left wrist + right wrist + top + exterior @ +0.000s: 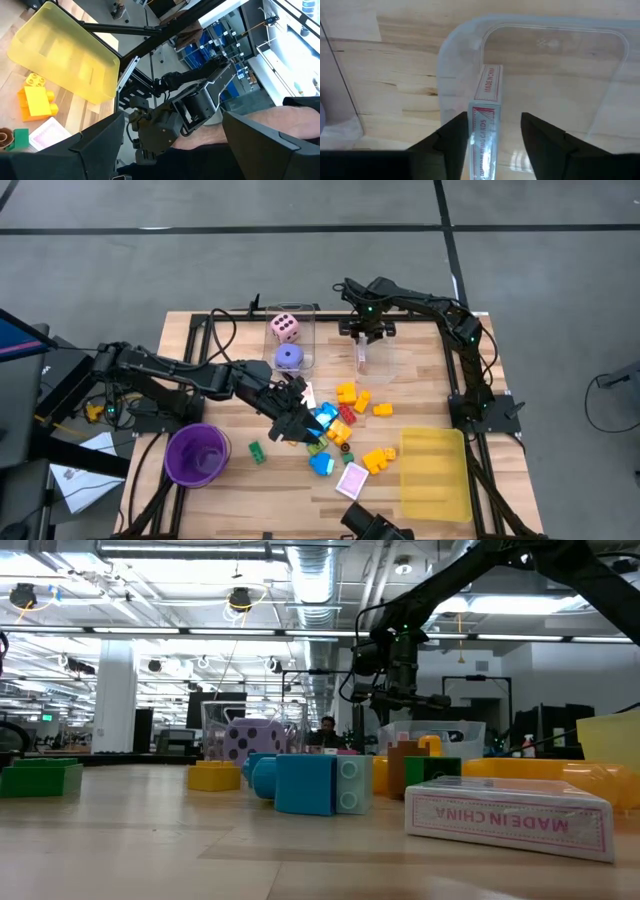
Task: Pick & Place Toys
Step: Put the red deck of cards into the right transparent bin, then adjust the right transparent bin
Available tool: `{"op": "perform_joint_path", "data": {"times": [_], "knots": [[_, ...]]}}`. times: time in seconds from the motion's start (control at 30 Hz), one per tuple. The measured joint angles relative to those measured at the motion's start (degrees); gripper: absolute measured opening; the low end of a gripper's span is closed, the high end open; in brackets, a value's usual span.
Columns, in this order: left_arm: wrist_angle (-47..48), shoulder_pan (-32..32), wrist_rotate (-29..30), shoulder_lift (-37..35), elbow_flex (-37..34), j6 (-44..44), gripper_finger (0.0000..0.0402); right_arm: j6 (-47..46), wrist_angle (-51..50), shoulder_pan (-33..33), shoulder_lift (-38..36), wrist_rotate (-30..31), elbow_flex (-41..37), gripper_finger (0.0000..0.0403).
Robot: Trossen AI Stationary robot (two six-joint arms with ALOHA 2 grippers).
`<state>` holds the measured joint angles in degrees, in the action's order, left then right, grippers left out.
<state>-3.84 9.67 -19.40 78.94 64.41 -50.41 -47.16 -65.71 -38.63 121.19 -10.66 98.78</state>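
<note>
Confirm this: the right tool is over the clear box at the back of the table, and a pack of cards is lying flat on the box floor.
Not quite. The right tool is over the clear box, but the pack of cards stands on its narrow edge between the open fingers, not flat. The right wrist view shows it.

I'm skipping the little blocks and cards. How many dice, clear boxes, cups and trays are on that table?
Dice: 2, the pink die and the purple die
Clear boxes: 2, the left clear box and the right clear box
Cups: 1, the purple cup
Trays: 1, the yellow tray
Total: 6
</note>
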Motion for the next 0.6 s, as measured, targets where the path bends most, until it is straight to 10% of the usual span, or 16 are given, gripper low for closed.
{"op": "perform_joint_path", "data": {"times": [0.6], "knots": [[-0.04,0.0,0.0,0.0,0.01,0.0,0.0333,1.08,0.07,-0.52,-2.62,0.56,0.09,0.0194]]}}
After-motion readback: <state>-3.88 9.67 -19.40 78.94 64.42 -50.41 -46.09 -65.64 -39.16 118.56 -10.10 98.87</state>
